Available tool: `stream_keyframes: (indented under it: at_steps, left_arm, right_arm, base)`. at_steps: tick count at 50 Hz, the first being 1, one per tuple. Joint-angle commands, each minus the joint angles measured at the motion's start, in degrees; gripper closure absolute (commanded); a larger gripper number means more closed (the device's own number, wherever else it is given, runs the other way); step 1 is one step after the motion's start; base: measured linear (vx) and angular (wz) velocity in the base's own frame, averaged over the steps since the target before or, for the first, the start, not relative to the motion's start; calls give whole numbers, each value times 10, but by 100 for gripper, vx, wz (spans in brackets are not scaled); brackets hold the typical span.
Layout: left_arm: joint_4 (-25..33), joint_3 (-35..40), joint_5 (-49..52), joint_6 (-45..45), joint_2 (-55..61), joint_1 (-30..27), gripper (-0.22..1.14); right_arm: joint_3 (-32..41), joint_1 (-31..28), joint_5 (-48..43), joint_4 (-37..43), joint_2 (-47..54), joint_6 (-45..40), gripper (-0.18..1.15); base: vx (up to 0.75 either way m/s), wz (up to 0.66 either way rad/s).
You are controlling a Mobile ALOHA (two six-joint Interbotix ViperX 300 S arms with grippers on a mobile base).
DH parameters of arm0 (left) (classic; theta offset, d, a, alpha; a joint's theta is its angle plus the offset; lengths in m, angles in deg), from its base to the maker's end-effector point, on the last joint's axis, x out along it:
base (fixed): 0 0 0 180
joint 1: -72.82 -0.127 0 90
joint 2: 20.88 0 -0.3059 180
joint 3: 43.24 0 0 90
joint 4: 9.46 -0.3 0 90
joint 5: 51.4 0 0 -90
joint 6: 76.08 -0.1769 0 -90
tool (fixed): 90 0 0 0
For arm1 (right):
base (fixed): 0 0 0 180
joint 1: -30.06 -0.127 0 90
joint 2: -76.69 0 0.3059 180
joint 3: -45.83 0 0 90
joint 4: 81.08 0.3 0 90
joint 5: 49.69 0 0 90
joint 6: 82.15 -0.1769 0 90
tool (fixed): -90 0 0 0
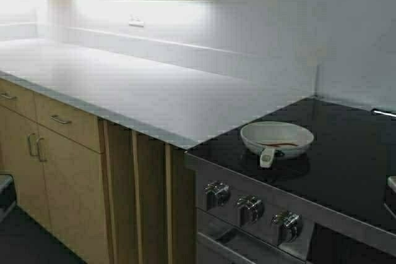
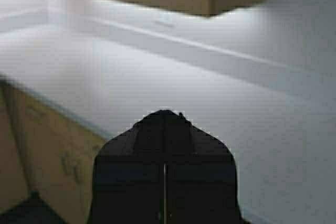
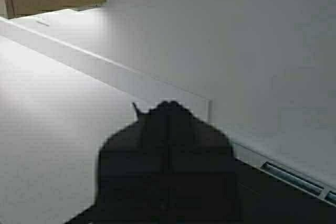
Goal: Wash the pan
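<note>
On the black stove surface (image 1: 346,153), at about 3 o'clock in my high view, sits the pan (image 1: 276,137) — cream, with a reddish smear inside. Its stubby handle (image 1: 267,157) points to 6 o'clock, back toward me, so the long axis runs roughly fore-and-aft. It rests apart from the white counter (image 1: 124,85) to its left. My left claw (image 2: 164,192) is pressed closed, holding nothing, over the counter edge; my right claw (image 3: 168,171) looks closed too, near the seam between counter and stove. By my judgement the right arm is nearer — the pan lies on its side, handle offered.
</note>
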Motion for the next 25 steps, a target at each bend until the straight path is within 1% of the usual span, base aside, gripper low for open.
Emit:
stream_keyframes:
  at_steps: [1,3,5,6,8,14,17,21,25]
  left_arm:
    - [0,5,3,19,-3,-1,92]
    - [-1,8,6,32,-3,2,82]
    - [-1,11,9,43,-1,9,71]
    - [-3,13,11,51,2,13,62]
    - [-5,18,16,61,6,19,50]
    - [-10,35,32,89,34,37,19]
    - [-11,48,48,112,55,58,12]
    - [-10,60,49,145,94,98,11]
    - [-10,67,26,171,141,140,12]
  right_arm:
    - [-1,-7,-1,0,-1,-2,91]
    - [-1,-7,-1,0,-3,-2,88]
    - [-2,-7,-1,0,-5,-2,89]
    - [-2,-7,-1,0,-7,-1,90]
    - [-2,-7,-1,0,-9,1,91]
    - [-6,-6,0,0,-8,3,92]
    - [-8,-7,-1,-1,-8,3,92]
    - [-8,-7,-1,-2,-8,3,92]
    - [-10,-7,-1,-2,-8,3,92]
  base:
    - [0,0]
    - [0,0]
    - [0,0]
    - [0,0]
    - [0,0]
    - [0,0]
    - [0,0]
    - [0,0]
    - [0,0]
